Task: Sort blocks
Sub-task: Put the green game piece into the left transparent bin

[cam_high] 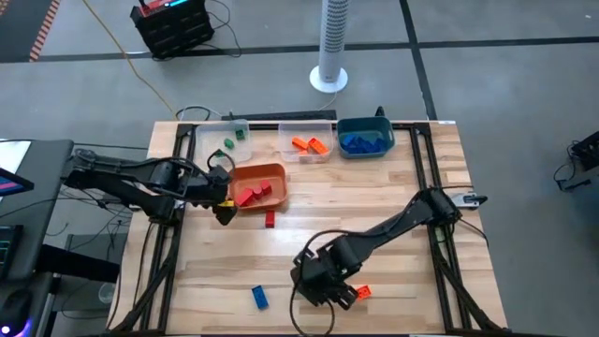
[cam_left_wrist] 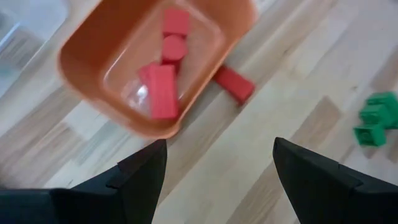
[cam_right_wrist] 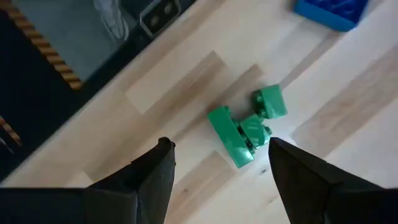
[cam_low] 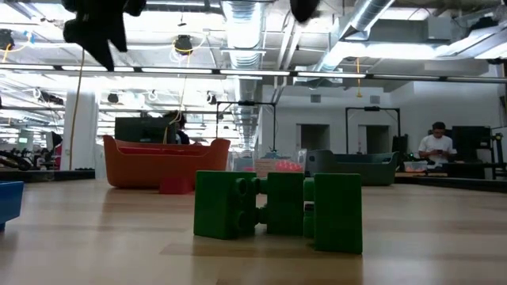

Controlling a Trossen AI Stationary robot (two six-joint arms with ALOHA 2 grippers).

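Both grippers are open and hold nothing. My left gripper [cam_left_wrist: 219, 146] [cam_high: 223, 211] hovers beside the near left corner of the orange bin [cam_left_wrist: 118, 87] [cam_high: 255, 184], which holds several red blocks [cam_left_wrist: 163, 87]. One red block [cam_left_wrist: 234, 84] [cam_high: 270, 219] lies on the table just in front of that bin. My right gripper [cam_right_wrist: 220, 144] [cam_high: 323, 285] hovers near the table's near edge over a cluster of green blocks [cam_right_wrist: 245, 127] [cam_low: 277, 206] lying on the wood. A blue block [cam_high: 259, 297] [cam_right_wrist: 329, 9] and an orange block [cam_high: 360, 292] lie to either side of it.
Along the far edge stand a clear bin with green blocks [cam_high: 229, 140], a clear bin with orange blocks [cam_high: 309, 142] and a teal bin with blue blocks [cam_high: 365, 140]. Bare wood lies across the table's middle and right. People sit in the room beyond.
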